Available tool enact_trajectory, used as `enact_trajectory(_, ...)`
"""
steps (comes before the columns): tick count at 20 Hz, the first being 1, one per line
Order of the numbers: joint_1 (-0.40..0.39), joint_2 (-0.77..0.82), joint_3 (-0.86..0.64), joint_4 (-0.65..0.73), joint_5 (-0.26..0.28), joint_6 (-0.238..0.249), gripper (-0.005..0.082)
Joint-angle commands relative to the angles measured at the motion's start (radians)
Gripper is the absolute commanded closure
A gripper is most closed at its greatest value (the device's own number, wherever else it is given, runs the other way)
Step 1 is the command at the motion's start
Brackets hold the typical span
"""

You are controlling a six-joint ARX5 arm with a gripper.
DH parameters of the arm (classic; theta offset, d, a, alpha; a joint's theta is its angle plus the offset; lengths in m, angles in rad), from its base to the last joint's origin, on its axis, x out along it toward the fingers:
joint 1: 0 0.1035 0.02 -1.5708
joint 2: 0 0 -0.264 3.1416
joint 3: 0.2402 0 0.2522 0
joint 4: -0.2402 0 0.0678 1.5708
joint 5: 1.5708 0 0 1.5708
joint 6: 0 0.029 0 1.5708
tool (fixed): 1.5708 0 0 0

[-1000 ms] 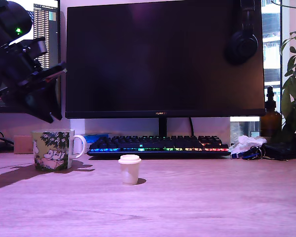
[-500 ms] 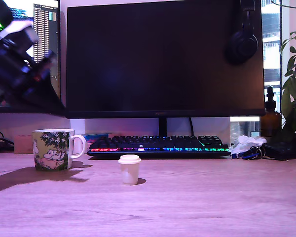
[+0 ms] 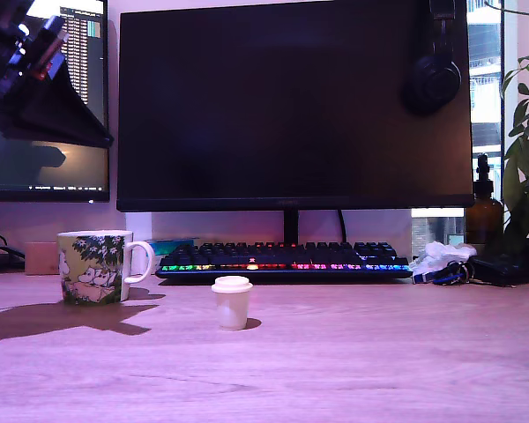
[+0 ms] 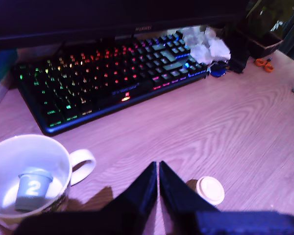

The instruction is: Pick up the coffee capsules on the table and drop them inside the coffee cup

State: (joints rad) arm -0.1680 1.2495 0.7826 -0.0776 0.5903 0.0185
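One pale blue-grey capsule (image 4: 33, 188), marked with a 2, already lies inside the coffee cup (image 4: 10, 152), a mug with a white rim and handle and a green leafy print. The cream-white capsule (image 3: 232, 302) stands alone on the wooden surface (image 3: 379, 352), rim upward, near the cup on its handle side and in front of the lit keyboard (image 3: 286, 258).

The step in hand appears to be the turn toward this second capsule, with the first drop done. The next move would call for lowering the arm beside the cup, spreading the claw, and closing it around the capsule's tapered body below the rim. The pod looks light and could tip or skid if nudged.

The claw (image 4: 158, 169) hangs well above the surface, higher than the cup. In the wrist view its two dark fingers are pressed together to a thin slit, with nothing between them, touching neither cup nor capsule. The cream-white capsule sits just beside the fingertips in that view, the cup on their other side.
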Motion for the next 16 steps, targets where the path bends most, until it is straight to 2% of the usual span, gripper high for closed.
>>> enact_trajectory(1,0.005,-0.017,-0.041,0.012,0.0,0.008,0.0771)
enact_trajectory(3,0.009,-0.024,-0.082,0.065,-0.007,0.008,0.0771)
enact_trajectory(6,0.0,-0.041,-0.177,0.208,0.049,0.006,0.0775)
enact_trajectory(10,-0.039,-0.041,-0.293,0.349,0.068,0.002,0.0786)
enact_trajectory(16,-0.042,-0.041,-0.448,0.552,0.162,0.013,0.0786)
